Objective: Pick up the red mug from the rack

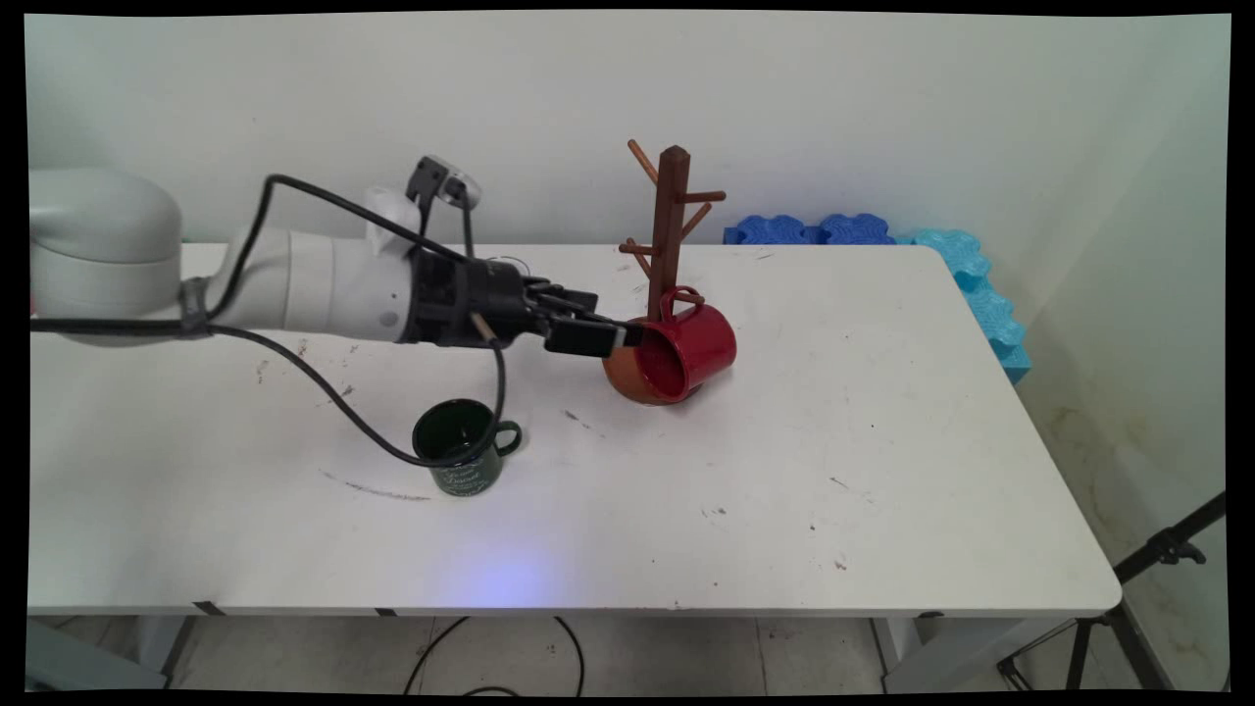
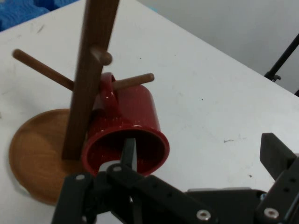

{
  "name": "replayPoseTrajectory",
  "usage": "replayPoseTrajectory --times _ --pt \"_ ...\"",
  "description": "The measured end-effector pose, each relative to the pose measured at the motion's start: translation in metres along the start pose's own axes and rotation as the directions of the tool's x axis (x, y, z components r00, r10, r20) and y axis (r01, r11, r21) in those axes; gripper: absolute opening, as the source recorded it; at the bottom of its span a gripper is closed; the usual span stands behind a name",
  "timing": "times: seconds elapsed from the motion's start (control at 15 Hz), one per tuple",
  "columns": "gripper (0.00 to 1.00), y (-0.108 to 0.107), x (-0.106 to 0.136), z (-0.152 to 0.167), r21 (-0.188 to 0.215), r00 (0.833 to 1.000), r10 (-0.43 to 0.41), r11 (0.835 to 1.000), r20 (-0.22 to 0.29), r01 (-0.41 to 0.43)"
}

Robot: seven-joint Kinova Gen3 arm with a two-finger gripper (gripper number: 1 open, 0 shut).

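Observation:
A red mug (image 1: 691, 348) hangs tilted on the wooden mug tree (image 1: 670, 226), its handle (image 2: 106, 91) looped over a low peg (image 2: 135, 80) and its mouth facing my gripper. The mug's lower side is close over the tree's round base (image 2: 35, 149). My gripper (image 1: 623, 338) reaches in from the left at mug height and is open. One finger (image 2: 128, 151) pokes into the mug's mouth; the other finger (image 2: 275, 151) stands well clear of the mug's outside, over bare table. Nothing is clamped between them.
A dark green mug (image 1: 461, 446) stands upright on the table (image 1: 784, 471) in front of the arm, under a hanging black cable (image 1: 333, 392). Blue foam pieces (image 1: 941, 255) line the table's far right corner. A black tripod (image 1: 1137, 579) stands on the floor at right.

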State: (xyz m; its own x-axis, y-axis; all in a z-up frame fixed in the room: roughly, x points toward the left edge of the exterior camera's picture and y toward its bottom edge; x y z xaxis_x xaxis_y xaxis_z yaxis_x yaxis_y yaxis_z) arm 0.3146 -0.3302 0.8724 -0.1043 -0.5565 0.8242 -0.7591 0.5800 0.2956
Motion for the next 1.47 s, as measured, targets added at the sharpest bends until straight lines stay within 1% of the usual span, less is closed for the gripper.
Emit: replayPoseTrajectory --times 0.6,0.73,1.07,1.47 --pt "1.0 0.012 -0.011 0.02 -0.01 1.0 -0.008 1.0 0.011 0.008" --pt "1.0 0.013 -0.016 0.025 -0.006 1.0 -0.007 1.0 0.011 0.007" --pt "1.0 0.01 -0.027 0.038 0.021 1.0 -0.009 1.0 -0.001 0.009" --pt "1.0 0.009 -0.043 0.055 0.039 1.0 -0.015 0.999 -0.014 0.015"
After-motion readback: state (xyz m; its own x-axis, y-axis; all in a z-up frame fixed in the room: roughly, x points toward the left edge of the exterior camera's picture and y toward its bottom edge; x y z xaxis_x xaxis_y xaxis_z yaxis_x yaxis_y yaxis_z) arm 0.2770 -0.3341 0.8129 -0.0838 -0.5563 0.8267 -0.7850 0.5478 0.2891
